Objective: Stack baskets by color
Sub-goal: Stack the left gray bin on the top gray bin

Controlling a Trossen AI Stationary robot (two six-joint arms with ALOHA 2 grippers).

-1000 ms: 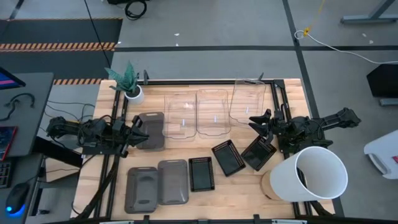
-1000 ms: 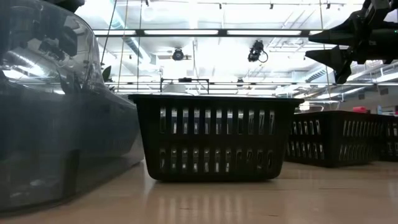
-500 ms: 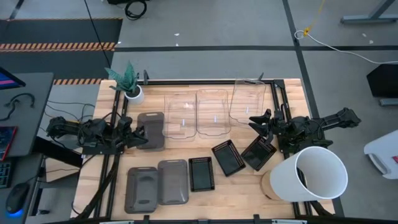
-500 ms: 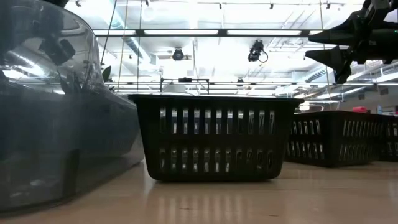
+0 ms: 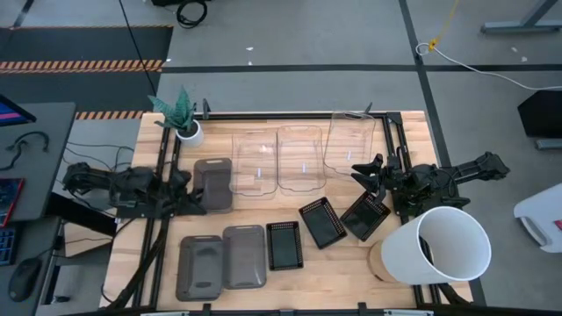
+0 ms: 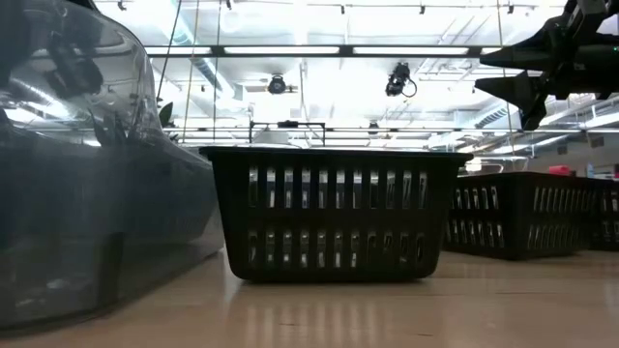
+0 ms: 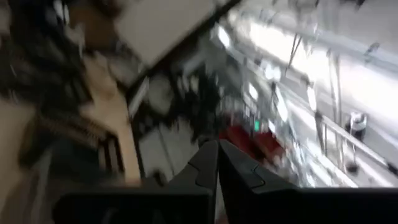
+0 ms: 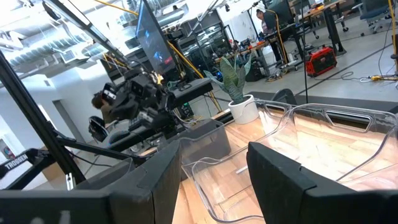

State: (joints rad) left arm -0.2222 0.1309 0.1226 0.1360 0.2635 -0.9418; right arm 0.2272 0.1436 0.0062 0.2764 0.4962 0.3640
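Note:
One smoky grey tray (image 5: 213, 184) lies at the table's left, and two more (image 5: 200, 265) (image 5: 244, 256) lie side by side near the front edge. Three clear bins (image 5: 255, 162) (image 5: 300, 158) (image 5: 351, 140) stand in a row at the back. Three black mesh baskets (image 5: 284, 244) (image 5: 322, 221) (image 5: 364, 215) stand in front of the bins. My left gripper (image 5: 193, 195) (image 7: 217, 155) is shut and holds nothing, pointing level beside the lone grey tray's left edge. My right gripper (image 5: 362, 171) (image 8: 214, 168) hangs open with nothing between its fingers, above the rightmost black basket.
A big white bucket (image 5: 448, 246) stands upright at the front right corner. A small white plant pot (image 5: 187, 132) stands at the back left. Bare wood shows along the front edge, between the black baskets and the bucket.
My left gripper has shut its fingers and rolled about its own pointing line, staying beside the grey tray's left edge. The baskets and my right arm have kept still.

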